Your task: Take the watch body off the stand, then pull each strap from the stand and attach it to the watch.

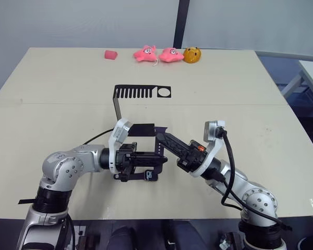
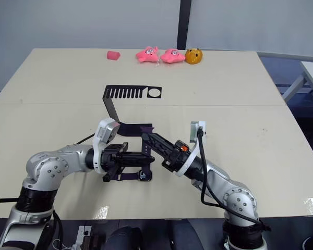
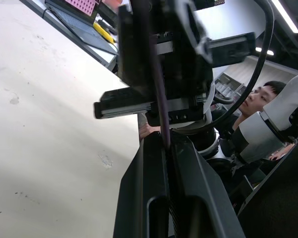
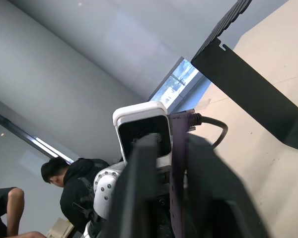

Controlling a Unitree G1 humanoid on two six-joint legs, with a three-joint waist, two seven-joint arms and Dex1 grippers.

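The black stand point(image 1: 142, 92) rises mid-table, its comb-slotted top plate pointing right and its flat base point(image 1: 144, 128) just behind the grippers. In front of it my left gripper point(image 1: 160, 162) points right and is shut on a dark purple strap point(image 3: 158, 94), which runs up from between its fingers. The watch body point(image 1: 150, 175), black with white digits, lies on the table below those fingers. My right gripper point(image 1: 160, 137) reaches in from the right toward the base, closing on a purple strap point(image 4: 178, 163). The two grippers nearly touch.
A pink block point(image 1: 110, 54), two pink plush toys point(image 1: 145, 53) point(image 1: 170, 54) and an orange ball toy point(image 1: 192, 54) line the table's far edge. People show beyond the table: one point(image 3: 260, 96) in the left wrist view, one point(image 4: 69, 183) in the right wrist view.
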